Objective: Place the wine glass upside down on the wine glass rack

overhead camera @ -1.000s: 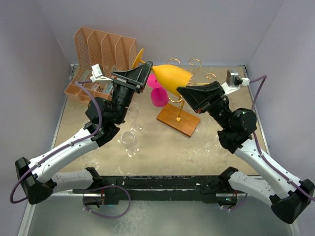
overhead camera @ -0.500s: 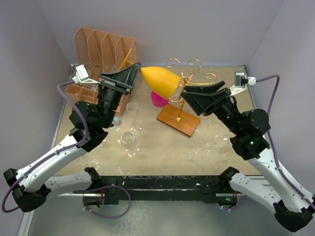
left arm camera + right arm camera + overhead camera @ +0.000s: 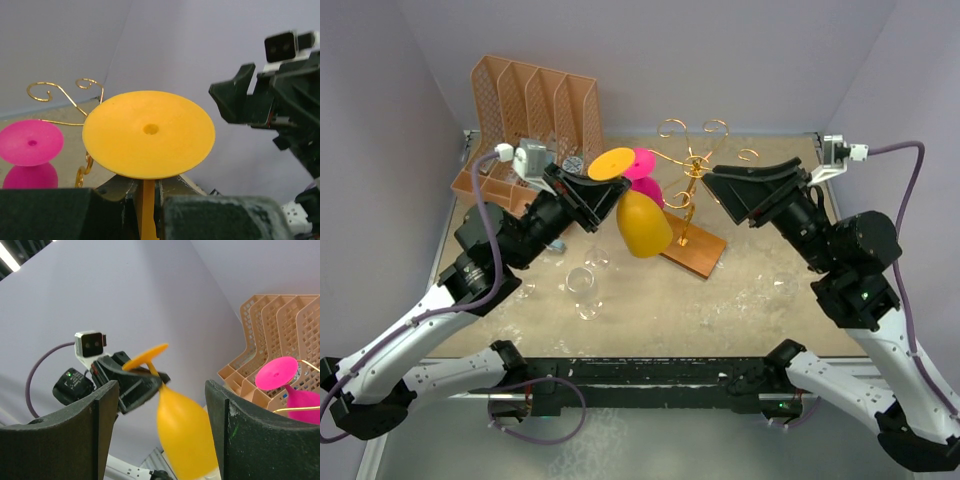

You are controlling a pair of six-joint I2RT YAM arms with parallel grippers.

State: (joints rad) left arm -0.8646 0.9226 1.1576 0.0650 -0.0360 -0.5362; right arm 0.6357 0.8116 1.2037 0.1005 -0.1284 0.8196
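Left tool (image 3: 608, 196): pressed together on the stem of the yellow wine glass (image 3: 642, 225), pinching it just under the foot. The left wrist view shows the foot disc sitting flat above the fingers.

Right tool (image 3: 720, 195): a second ago it was clamped on the bowl. Now it is spread wide, pulled back toward the right of the frame and well apart from the glass.

Change: the glass was lying sideways between both tools. Now it hangs from the left tool alone, bowl down and foot up, at centre frame. You've finished the handover and the flip. What's left, by my read, is taking the foot with the right tool and sliding the stem into a free curl.

Wine glass rack (image 3: 695, 165): just right of the glass, with its wooden base below. The bowl hangs close to the base's near-left corner.

A pink glass (image 3: 642, 165) already hangs on the left curl, almost touching the yellow foot. That side is tight.

The curls at upper centre and upper right look free.

Two clear glasses (image 3: 582, 285) stand on the bench (image 3: 740, 300) below the left tool, so don't drop low there.

The orange file organizer (image 3: 530, 100) crowds the upper left.
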